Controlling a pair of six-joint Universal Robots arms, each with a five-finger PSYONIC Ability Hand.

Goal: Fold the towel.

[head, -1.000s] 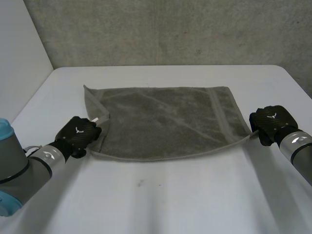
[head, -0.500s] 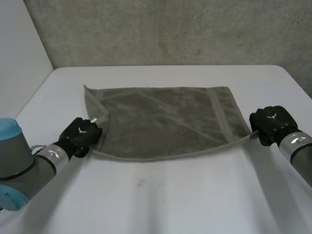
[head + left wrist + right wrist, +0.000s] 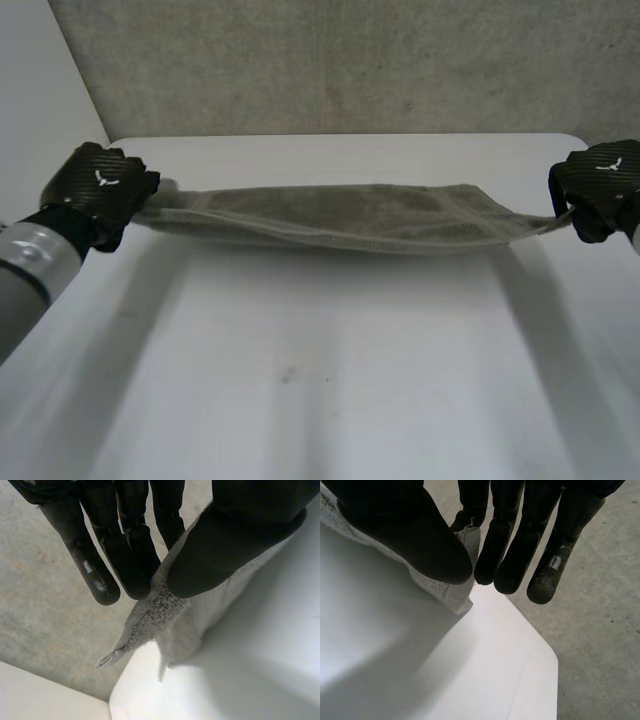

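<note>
Left hand (image 3: 95, 190) and right hand (image 3: 600, 185) are each pinching a towel (image 3: 330, 215) corner in closed fingers (image 3: 135, 555), stretching it over the counter (image 3: 330, 380) for folding.

Before you, the towel (image 3: 340, 215) stretches left to right over the far part of the table (image 3: 330, 370), one end in the left hand (image 3: 98, 190), the other in the right hand (image 3: 598, 185), with the wall (image 3: 350, 60) behind.
</note>
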